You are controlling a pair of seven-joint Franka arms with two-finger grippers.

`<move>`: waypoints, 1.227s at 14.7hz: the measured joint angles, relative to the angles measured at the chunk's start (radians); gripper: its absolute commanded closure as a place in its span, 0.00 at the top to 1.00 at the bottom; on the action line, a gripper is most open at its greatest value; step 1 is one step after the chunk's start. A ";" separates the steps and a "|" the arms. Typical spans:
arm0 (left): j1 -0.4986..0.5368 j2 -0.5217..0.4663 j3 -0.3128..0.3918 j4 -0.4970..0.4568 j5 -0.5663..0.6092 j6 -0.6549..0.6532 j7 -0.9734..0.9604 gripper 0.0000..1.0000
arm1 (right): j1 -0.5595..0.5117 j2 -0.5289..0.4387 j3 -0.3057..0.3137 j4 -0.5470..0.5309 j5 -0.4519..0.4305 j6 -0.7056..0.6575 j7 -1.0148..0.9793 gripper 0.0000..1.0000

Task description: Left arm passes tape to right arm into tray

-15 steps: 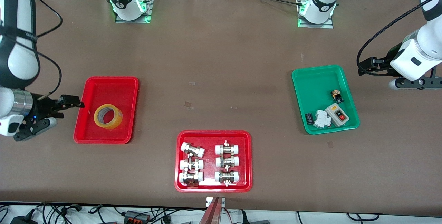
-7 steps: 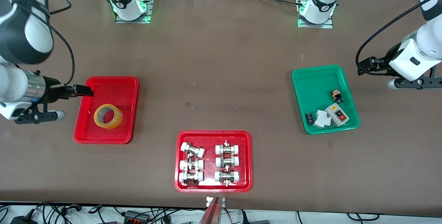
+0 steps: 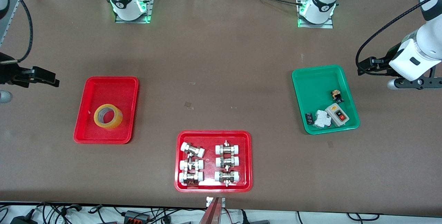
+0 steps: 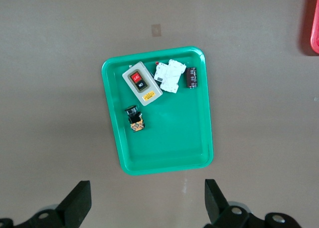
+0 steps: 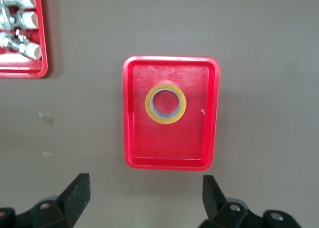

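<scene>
**Resting tape, both arms clear**

Lying flat in the plain shallow red plastic tray (image 3: pixel 106 109), at the front view's left, is the yellowish translucent tape roll (image 3: pixel 108 116). Right gripper (image 5: pixel 144 200) hangs above that tray, fingers spread wide, empty. Left gripper (image 4: pixel 148 203) waits over the green tray (image 4: pixel 158 110), fingers likewise wide and empty.

Both grippers (image 4: pixel 144 208) (image 5: pixel 142 203) raised, jaws apart

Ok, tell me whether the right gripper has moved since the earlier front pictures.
Yes. The right gripper has risen nearly straight up and is still over the red tray, open. The tape stays put.
</scene>
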 measured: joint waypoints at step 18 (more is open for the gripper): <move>0.000 0.000 0.000 0.000 0.000 0.000 0.000 1.00 | -0.062 -0.333 0.075 -0.527 -0.084 0.298 0.001 1.00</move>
